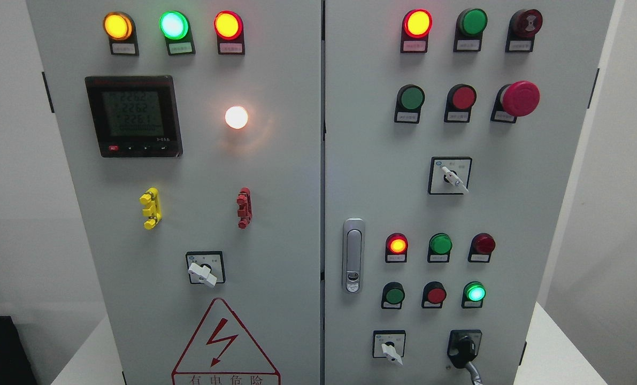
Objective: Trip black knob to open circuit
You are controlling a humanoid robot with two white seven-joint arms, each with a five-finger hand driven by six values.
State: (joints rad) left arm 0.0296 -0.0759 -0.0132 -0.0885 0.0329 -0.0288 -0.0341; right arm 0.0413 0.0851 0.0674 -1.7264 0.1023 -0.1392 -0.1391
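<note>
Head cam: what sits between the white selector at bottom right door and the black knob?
Nothing: in the head view the stretch of grey panel between the white selector and the black knob is bare. Neither hand shows.

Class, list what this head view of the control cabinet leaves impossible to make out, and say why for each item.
- Black knob: its lower end and grey cable run off the bottom edge.
- Warning triangle: cut off at the bottom edge.
- Lamp labels: print too small to read.
- Meter: digits dim and blurred.
- Robot hands: outside the frame entirely.
</note>
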